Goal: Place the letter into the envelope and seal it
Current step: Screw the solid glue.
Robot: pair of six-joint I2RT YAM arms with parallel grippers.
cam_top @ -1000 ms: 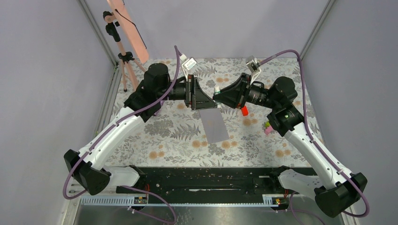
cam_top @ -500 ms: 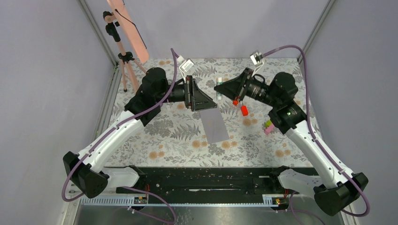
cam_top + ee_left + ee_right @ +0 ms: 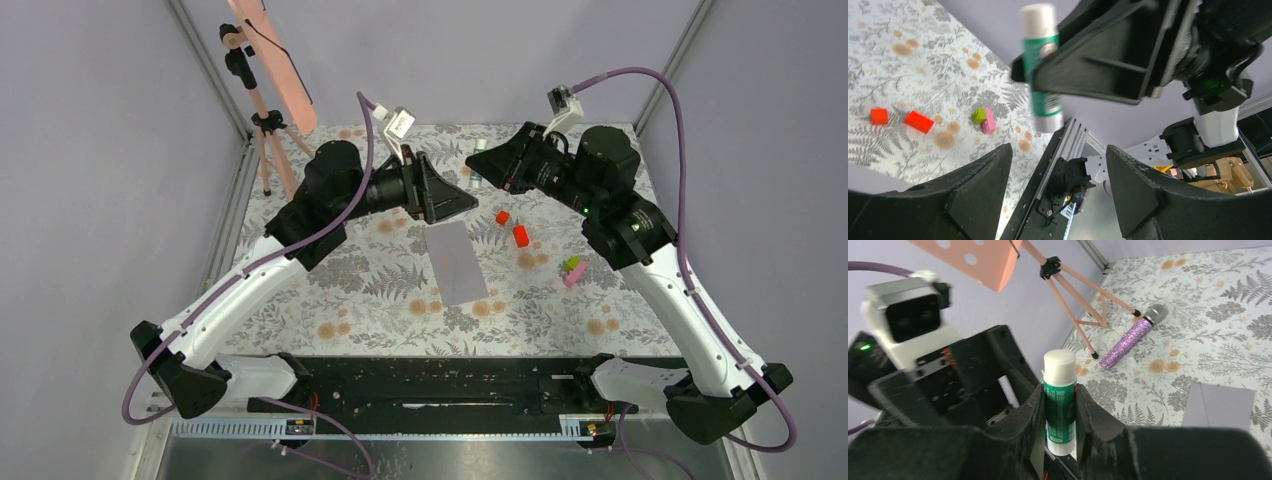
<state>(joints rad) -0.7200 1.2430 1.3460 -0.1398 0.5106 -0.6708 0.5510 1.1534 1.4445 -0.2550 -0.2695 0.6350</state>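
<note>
Your left pincer (image 3: 465, 200) hangs above the bench (image 3: 380, 320) with its jaws spread wide and nothing between them; in its own wrist view the two dark fingers (image 3: 973, 192) frame an open gap. Your right pincer (image 3: 478, 165) faces it tip to tip, close but apart, and is clamped on a glue stick (image 3: 1059, 372) with a white cap and green label. The stick stands upright between that pincer's fingers (image 3: 1088, 415), with the cap well clear above them. From the left wrist camera the same glue stick (image 3: 1042, 65) appears straight ahead of your left pincer, held out at about its height. The envelope (image 3: 456, 262) lies flat on the bench, below your left pincer and just to the arm-base side of it, touched by neither pincer. In the right wrist view the envelope (image 3: 1220, 402) shows a faint fold line near one long edge, but you cannot tell from here whether the flap is stuck down. Two red blocks (image 3: 512, 228) sit on the bench beneath your right pincer, beside the envelope, and a green and pink block (image 3: 573, 270) lies further out under that arm. Beyond your left pincer, a purple glitter microphone (image 3: 1133, 342) rests at the foot of a peach tripod (image 3: 1083, 305).
</note>
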